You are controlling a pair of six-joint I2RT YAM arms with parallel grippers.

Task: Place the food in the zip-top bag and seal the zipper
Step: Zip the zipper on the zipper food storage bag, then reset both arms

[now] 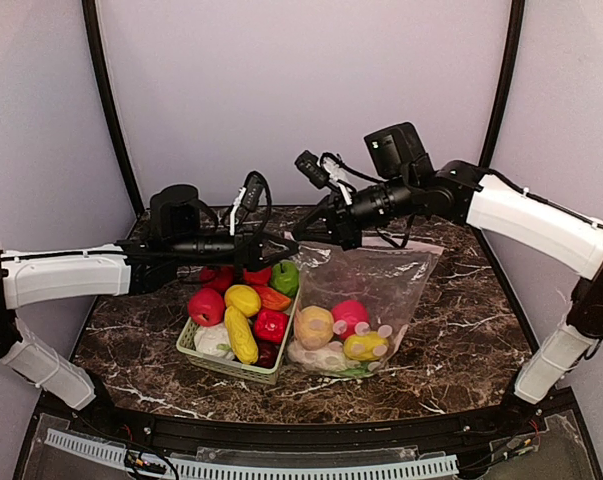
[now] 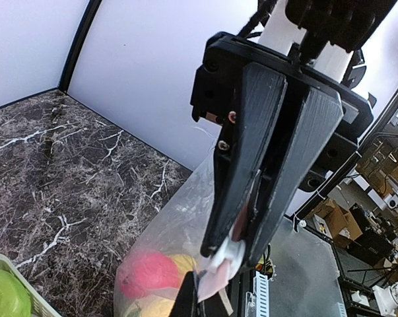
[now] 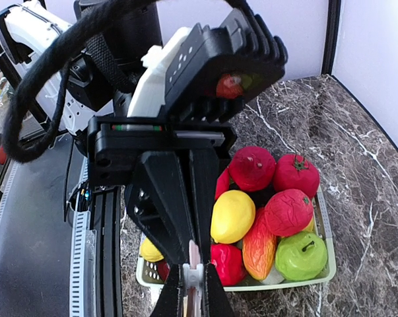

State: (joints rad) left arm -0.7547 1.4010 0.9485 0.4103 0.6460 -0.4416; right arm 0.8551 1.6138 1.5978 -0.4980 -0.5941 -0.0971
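The zip-top bag (image 1: pixel 381 280) stands on the table, its top left corner held up, with a tan, a pink (image 1: pixel 349 315) and a yellow toy food inside. More food (image 1: pixel 243 300) fills the pale green basket (image 1: pixel 226 368) to its left. My right gripper is shut on the zipper's white slider (image 2: pixel 226 252) at that corner. My left gripper is shut on the pink zipper strip (image 3: pixel 194 251) right beside the slider (image 3: pixel 193 276). The two pairs of fingertips almost touch. The bag (image 2: pixel 179 211) hangs below the right gripper.
The basket (image 3: pixel 298 284) lies under the left gripper, holding a yellow lemon (image 3: pixel 232 214), red fruits and a green apple (image 3: pixel 301 254). The marble table (image 1: pixel 461 330) is bordered by black frame posts and pale walls.
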